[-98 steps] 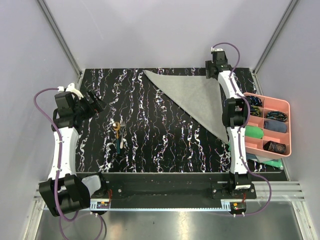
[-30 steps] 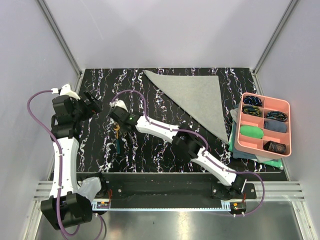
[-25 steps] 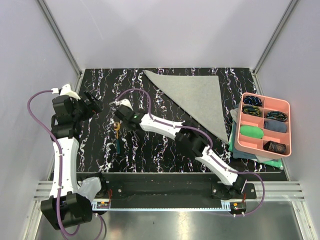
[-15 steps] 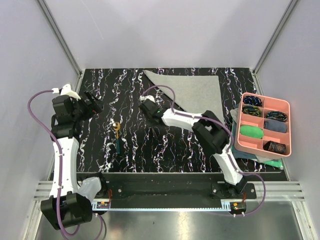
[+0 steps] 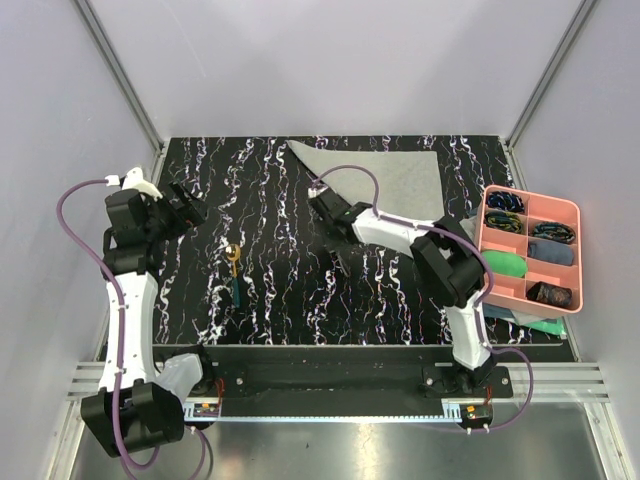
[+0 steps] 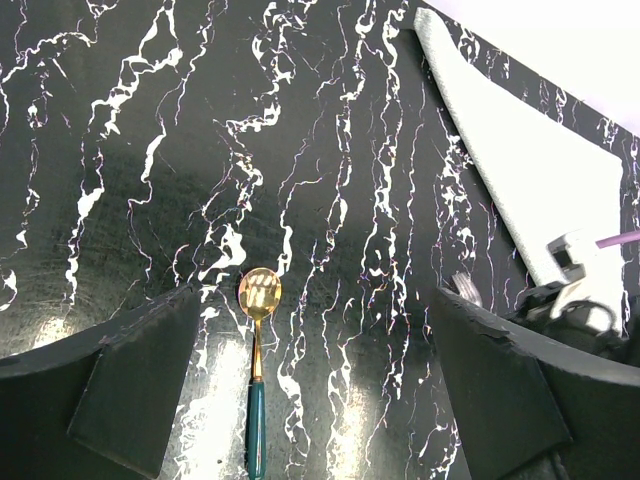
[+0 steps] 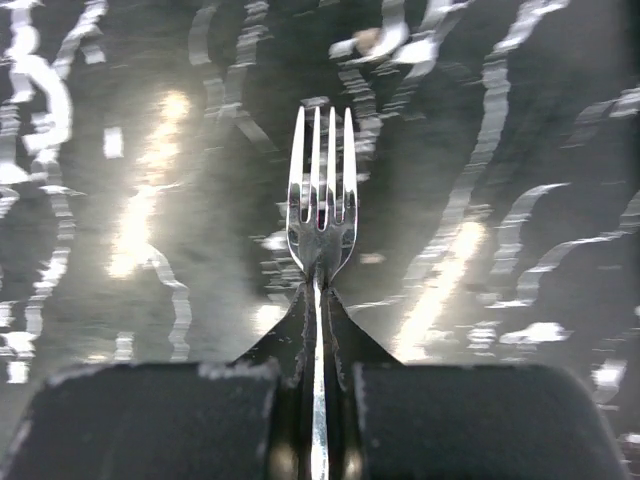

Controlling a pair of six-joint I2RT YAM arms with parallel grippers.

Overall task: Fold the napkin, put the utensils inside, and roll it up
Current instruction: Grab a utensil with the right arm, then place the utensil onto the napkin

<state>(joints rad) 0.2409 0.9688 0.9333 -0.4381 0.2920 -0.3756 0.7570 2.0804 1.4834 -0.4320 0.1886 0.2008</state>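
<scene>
Black marbled desk [image 5: 300, 300]: utensil placing was under way.
Right tool [image 7: 316, 372] clenched slim metal fork [image 7: 320, 190] beside folded grey-green cloth napkin [image 5: 400, 185]; left tool [image 5: 188, 204] gaped empty; next move likely wanted fork laid on napkin.

Black table [image 5: 300, 300], veined in white with faint purple streaks. Between the jaws of the black right gripper [image 7: 318, 375], a shiny silver fork [image 7: 320, 200]. Ahead of the jaws of the black left gripper [image 6: 315, 380], a spoon [image 6: 254, 420] with gold bowl and teal handle. Further right of those jaws, a plain pale grey-green napkin [image 5: 400, 175]. Pink tray [image 5: 575, 215], purple cables [image 5: 75, 200].
</scene>
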